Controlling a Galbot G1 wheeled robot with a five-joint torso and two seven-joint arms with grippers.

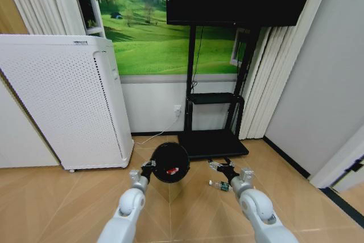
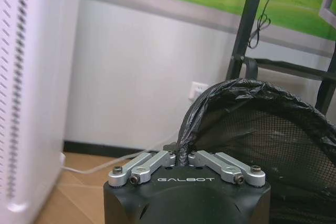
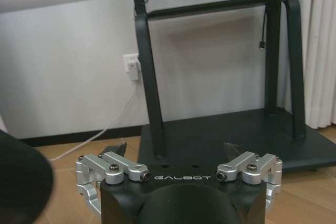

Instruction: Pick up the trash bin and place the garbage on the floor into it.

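The left gripper [image 1: 149, 165] has its fingers [image 2: 157, 159] clenched on the bag-lined rim of the trash bin [image 1: 169, 162], which extends just beyond them with a red-and-white piece of garbage [image 1: 172, 170] inside. The right gripper [image 1: 219, 166] hangs with fingers [image 3: 116, 148] spread apart, holding nothing; a small green-labelled bottle [image 1: 218, 185] lies on the floor [image 1: 68, 203] just below them. Farther off stand the black TV stand [image 1: 213, 140] and the white perforated appliance [image 1: 62, 101].

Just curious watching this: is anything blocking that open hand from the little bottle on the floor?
Nothing visible. The right hand hangs open just above the bottle on bare floor, while the left hand grips the trash bin beside it.
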